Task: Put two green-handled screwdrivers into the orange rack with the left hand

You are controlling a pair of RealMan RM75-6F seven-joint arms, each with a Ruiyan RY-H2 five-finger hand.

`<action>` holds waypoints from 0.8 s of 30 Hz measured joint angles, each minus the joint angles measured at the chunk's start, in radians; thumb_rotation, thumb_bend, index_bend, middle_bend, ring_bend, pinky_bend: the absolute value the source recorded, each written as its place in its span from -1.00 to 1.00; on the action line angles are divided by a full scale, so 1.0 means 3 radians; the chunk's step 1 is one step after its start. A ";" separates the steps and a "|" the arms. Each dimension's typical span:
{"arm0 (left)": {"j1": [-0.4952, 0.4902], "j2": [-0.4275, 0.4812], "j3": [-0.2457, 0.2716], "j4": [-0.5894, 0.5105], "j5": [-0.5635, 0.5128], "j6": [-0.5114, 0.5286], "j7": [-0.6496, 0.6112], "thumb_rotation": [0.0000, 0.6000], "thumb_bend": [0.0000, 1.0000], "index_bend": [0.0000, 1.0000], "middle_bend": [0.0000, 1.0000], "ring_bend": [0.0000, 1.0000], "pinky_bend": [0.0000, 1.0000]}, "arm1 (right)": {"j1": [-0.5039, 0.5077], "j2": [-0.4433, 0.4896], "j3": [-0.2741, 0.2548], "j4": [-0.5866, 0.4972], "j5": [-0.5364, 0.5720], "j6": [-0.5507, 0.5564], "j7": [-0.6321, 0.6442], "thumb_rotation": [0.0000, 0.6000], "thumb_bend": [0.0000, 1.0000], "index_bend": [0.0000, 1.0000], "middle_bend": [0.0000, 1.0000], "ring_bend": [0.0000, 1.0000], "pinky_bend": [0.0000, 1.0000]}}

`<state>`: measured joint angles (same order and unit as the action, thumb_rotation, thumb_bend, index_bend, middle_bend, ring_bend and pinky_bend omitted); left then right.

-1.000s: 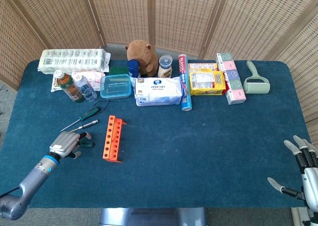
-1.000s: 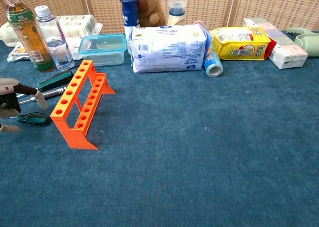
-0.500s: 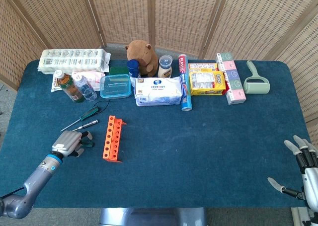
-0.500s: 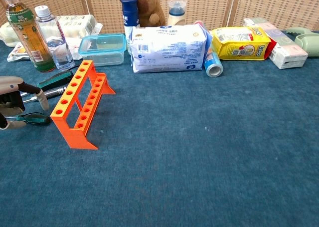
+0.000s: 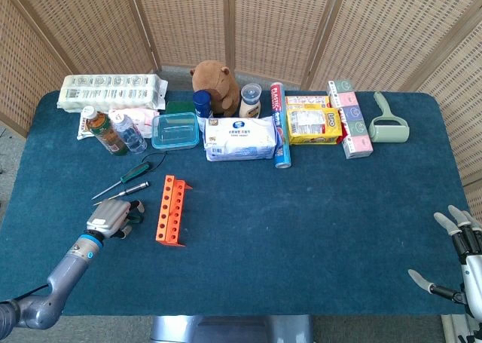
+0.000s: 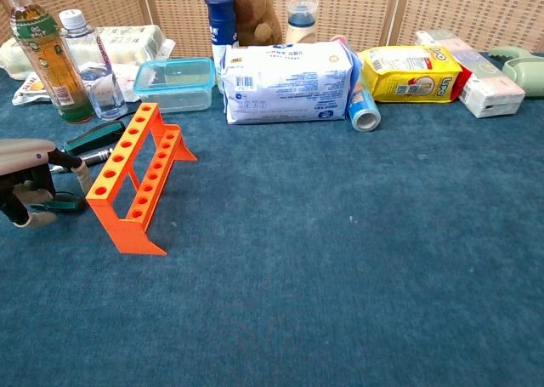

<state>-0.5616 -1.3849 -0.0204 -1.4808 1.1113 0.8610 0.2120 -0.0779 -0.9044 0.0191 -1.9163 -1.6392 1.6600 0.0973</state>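
Observation:
The orange rack (image 5: 170, 209) (image 6: 136, 179) stands on the blue table at the left. My left hand (image 5: 109, 221) (image 6: 30, 179) hovers low just left of the rack, its curled fingers straddling a green-handled screwdriver (image 5: 135, 215) (image 6: 59, 204) that lies on the cloth. No firm hold on it shows. A second green-handled screwdriver (image 5: 134, 173) (image 6: 95, 137) lies further back, with a silver-handled screwdriver (image 5: 138, 186) (image 6: 93, 156) beside it. My right hand (image 5: 459, 260) hovers high at the front right edge with its fingers spread and nothing in them.
Along the back stand two bottles (image 6: 51, 51), a clear lidded box (image 5: 175, 130), a wipes pack (image 5: 241, 138), a plush toy (image 5: 215, 83), a yellow snack bag (image 5: 312, 124) and a lint roller (image 5: 389, 124). Bare blue cloth (image 5: 316, 222) lies right of the rack.
My left hand has slid towards the rack and sunk lower, coming over the green handle nearest it. The screwdrivers, rack and right hand have stayed in place.

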 measured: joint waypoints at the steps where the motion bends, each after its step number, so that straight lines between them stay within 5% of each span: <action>1: -0.0001 -0.0006 0.0000 0.0000 -0.0012 0.0004 0.0021 1.00 -0.26 -0.28 0.89 0.79 0.91 | -0.0001 0.0002 0.0000 0.0001 -0.0001 0.0002 0.0007 0.66 -1.00 -0.72 -0.89 -1.00 -1.00; 12: -0.0005 -0.0086 -0.0005 0.0011 -0.0107 0.0060 0.0176 1.00 -0.15 -0.03 0.89 0.79 0.90 | -0.0001 0.0009 -0.0002 0.0006 -0.0011 0.0006 0.0025 0.66 -1.00 -0.73 -0.89 -1.00 -1.00; 24: 0.0032 0.0028 -0.0007 -0.0183 -0.0056 0.0118 0.0110 1.00 -0.12 0.01 0.89 0.79 0.91 | -0.0002 0.0005 -0.0006 0.0009 -0.0019 0.0004 0.0012 0.67 -1.00 -0.73 -0.89 -1.00 -1.00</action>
<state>-0.5520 -1.3765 -0.0225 -1.5358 1.0945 0.8964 0.2449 -0.0786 -0.9028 0.0172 -1.9135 -1.6448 1.6611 0.1008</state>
